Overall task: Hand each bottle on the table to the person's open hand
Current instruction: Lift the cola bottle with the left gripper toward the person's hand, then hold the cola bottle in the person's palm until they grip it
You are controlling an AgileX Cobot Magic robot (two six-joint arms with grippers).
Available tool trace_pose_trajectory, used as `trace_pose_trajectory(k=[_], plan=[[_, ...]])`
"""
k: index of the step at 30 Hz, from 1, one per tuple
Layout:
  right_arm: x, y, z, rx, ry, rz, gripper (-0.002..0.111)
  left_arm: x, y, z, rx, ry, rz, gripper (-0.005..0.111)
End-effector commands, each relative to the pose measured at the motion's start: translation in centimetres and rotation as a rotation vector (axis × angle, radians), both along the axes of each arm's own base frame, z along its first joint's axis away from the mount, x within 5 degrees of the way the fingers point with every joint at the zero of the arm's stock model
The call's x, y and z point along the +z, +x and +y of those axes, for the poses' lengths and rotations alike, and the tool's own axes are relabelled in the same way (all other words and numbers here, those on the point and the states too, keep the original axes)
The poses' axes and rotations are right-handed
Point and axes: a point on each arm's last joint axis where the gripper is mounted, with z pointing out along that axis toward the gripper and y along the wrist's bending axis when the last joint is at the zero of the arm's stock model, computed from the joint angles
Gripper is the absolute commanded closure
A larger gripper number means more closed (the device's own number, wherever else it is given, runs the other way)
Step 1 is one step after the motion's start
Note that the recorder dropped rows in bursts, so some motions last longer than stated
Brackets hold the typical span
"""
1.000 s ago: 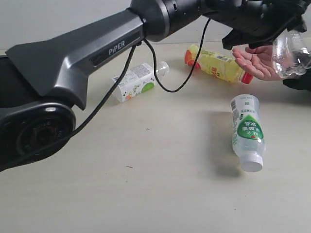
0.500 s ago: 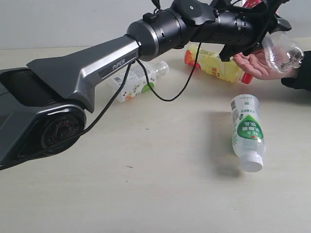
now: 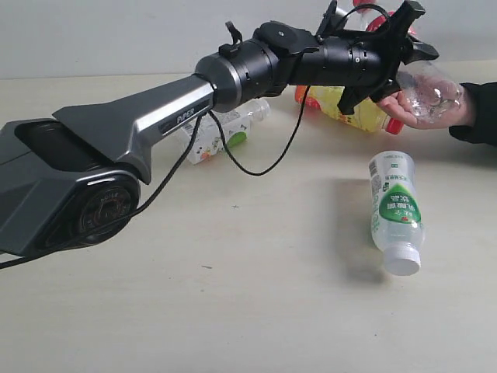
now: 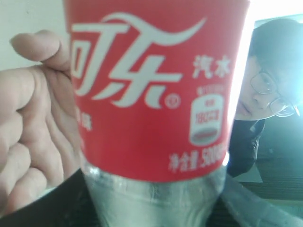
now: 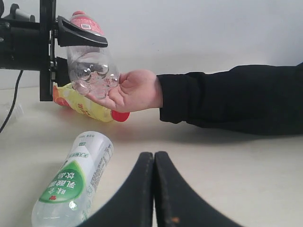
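My left gripper (image 3: 397, 56) reaches across to the far right, shut on the clear bottle with the red label (image 3: 425, 92). That bottle's base is in front of the person's open hand (image 3: 443, 110). In the left wrist view the red label (image 4: 156, 90) fills the frame, with the palm (image 4: 33, 127) beside it. Three bottles lie on the table (image 3: 256, 295): yellow with a red cap (image 3: 351, 109) behind the gripper, green-white with a white cap (image 3: 396, 208), and a short white-labelled one (image 3: 221, 130) partly behind the arm. My right gripper (image 5: 154, 158) is shut and empty, well above the table.
The person's dark sleeve (image 5: 236, 97) stretches along the table's far right. The face of the person (image 4: 267, 94) shows past the held bottle. A black cable (image 3: 264, 159) loops down from the left arm over the table. A pale wall stands behind.
The left arm has swung down and away with the clear bottle. The bottle, held above and right of the palm earlier, now is held with its base in front of the hand.
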Motion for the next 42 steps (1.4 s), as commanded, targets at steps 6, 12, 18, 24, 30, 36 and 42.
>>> trace_pose_trajectory(k=[6,12,18,24,30,36,42], plan=[[-0.1,0.0,0.0,0.002,-0.003,-0.008,0.108,-2.5,0.8,0.0,0.078,-0.005,0.028,0.107],[-0.1,0.0,0.0,0.002,-0.003,-0.008,0.108,-2.5,1.0,0.1,0.091,0.013,-0.005,0.107],[-0.1,0.0,0.0,0.002,-0.003,-0.008,0.108,-2.5,0.8,0.0,0.059,0.028,-0.049,0.107],[-0.1,0.0,0.0,0.002,-0.003,-0.008,0.108,-1.4,0.6,-0.1,0.002,0.109,-0.174,0.107],[-0.1,0.0,0.0,0.002,-0.003,-0.008,0.108,-0.5,0.1,-0.4,-0.001,0.234,-0.229,0.107],[-0.1,0.0,0.0,0.002,-0.003,-0.008,0.108,0.0,-0.2,0.2,-0.022,0.376,-0.199,0.107],[-0.1,0.0,0.0,0.002,-0.003,-0.008,0.108,0.6,-0.4,0.4,-0.016,0.377,-0.137,0.107]])
